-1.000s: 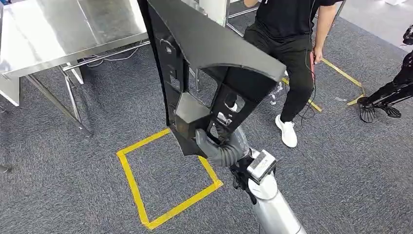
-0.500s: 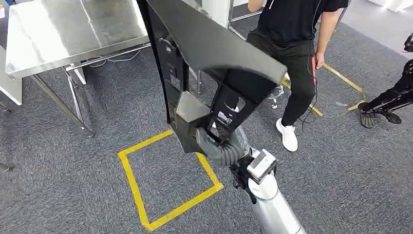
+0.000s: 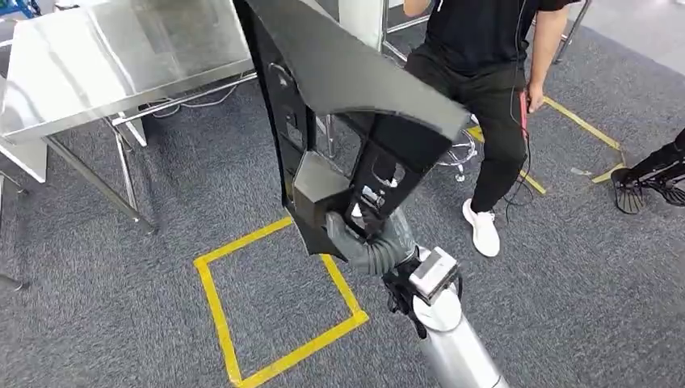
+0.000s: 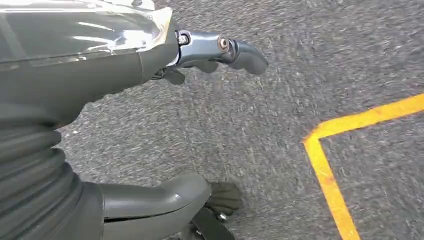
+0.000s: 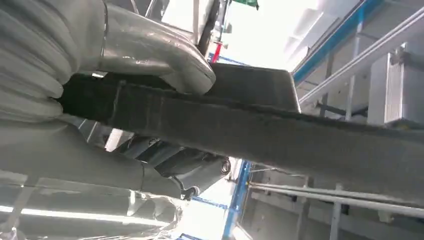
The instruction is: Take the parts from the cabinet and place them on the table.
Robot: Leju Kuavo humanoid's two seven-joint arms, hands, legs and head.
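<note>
A large black plastic part [image 3: 339,97], long and ribbed with cut-outs, stands upright in the middle of the head view. My right hand [image 3: 367,242] grips its lower end, thumb wrapped over a bar. In the right wrist view the thumb [image 5: 165,60] presses on the part's dark edge [image 5: 280,135]. My left hand [image 4: 200,55] hangs over grey carpet with its fingers apart and nothing in it. The steel table [image 3: 105,56] stands at the upper left, its top bare.
A person in black [image 3: 485,73] sits just behind the part at the upper right, a white shoe [image 3: 483,229] near my arm. A yellow tape square [image 3: 266,299] marks the carpet below the part. More yellow tape [image 3: 582,125] runs at the right.
The whole view has shifted a little, so the camera has moved. The part stays in my right hand at the same place in the picture; the table and person have drifted slightly right.
</note>
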